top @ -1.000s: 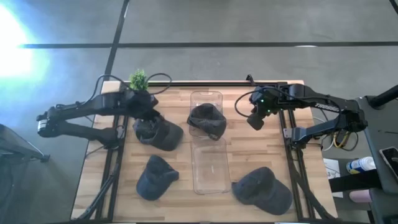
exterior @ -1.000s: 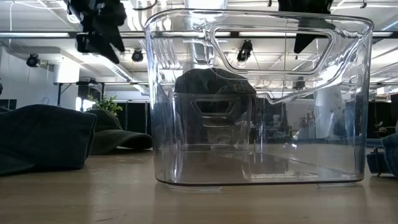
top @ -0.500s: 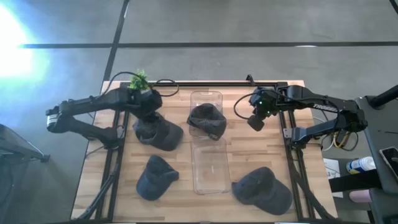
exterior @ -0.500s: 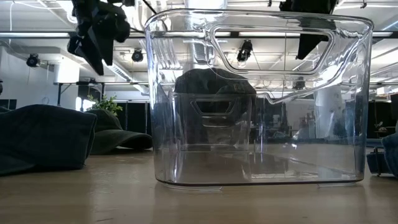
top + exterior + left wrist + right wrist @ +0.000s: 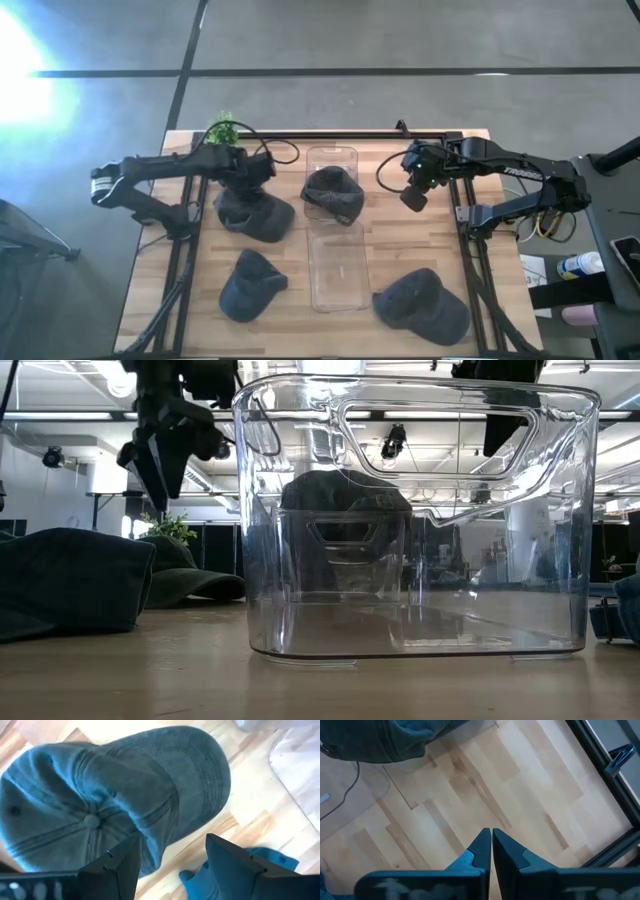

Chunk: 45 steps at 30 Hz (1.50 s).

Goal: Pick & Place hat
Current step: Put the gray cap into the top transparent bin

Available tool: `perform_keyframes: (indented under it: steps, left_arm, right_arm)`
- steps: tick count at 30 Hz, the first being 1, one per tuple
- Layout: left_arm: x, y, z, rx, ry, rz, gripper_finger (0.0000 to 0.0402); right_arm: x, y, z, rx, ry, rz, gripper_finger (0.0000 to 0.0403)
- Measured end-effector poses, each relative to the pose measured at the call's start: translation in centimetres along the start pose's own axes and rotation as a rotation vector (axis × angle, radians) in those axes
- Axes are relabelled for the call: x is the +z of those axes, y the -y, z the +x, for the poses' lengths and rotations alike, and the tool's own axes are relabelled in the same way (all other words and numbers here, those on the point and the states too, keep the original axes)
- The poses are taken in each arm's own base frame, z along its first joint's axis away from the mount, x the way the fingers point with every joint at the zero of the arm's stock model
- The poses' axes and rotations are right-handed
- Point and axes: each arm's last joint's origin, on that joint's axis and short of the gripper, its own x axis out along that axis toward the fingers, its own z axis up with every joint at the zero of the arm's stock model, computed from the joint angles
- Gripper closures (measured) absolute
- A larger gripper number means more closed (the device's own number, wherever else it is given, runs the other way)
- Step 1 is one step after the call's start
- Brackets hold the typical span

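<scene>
Several dark grey caps lie on the wooden table. One cap (image 5: 253, 212) lies crown up at the far left, also in the left wrist view (image 5: 110, 795). My left gripper (image 5: 257, 171) (image 5: 172, 865) hangs open above it, clear of it, as the low view (image 5: 160, 460) shows. Another cap (image 5: 332, 192) lies inside the clear bin (image 5: 338, 280) at its far end. My right gripper (image 5: 414, 196) (image 5: 491, 845) is shut and empty above bare table, to the right of the bin.
Two more caps lie near the front, one at the left (image 5: 250, 283) and one at the right (image 5: 422, 303). A small green plant (image 5: 222, 128) stands at the far left corner. Black frame rails (image 5: 465, 215) run along the table's sides.
My left gripper has gone down above the far-left cap's crown. The caps and the bin have not moved.
</scene>
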Motion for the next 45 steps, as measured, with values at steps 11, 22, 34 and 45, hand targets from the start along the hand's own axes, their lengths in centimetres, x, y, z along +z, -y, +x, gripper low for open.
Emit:
perform_keyframes:
  steps: [11, 22, 34, 45]
  left_arm:
    - [-0.6, -1.7, 2.6, 0.061, -0.059, -0.057, 0.0188]
    - [-0.6, -2.2, 4.9, -0.054, -0.021, -0.112, 0.0188]
    - [-1.3, -3.2, 7.5, -0.059, -0.011, -0.119, 0.0188]
    - [-0.9, -3.0, 7.6, -0.087, 0.039, -0.132, 0.0361]
  right_arm:
    - [0.0, 0.0, 0.0, 0.000, 0.000, -0.013, 0.0390]
    - [0.0, 0.0, 0.0, 0.000, 0.000, -0.011, 0.0390]
    - [0.1, 0.0, 0.0, 0.002, 0.006, -0.010, 0.0390]
    - [0.1, 0.0, 0.0, 0.003, 0.008, -0.009, 0.0390]
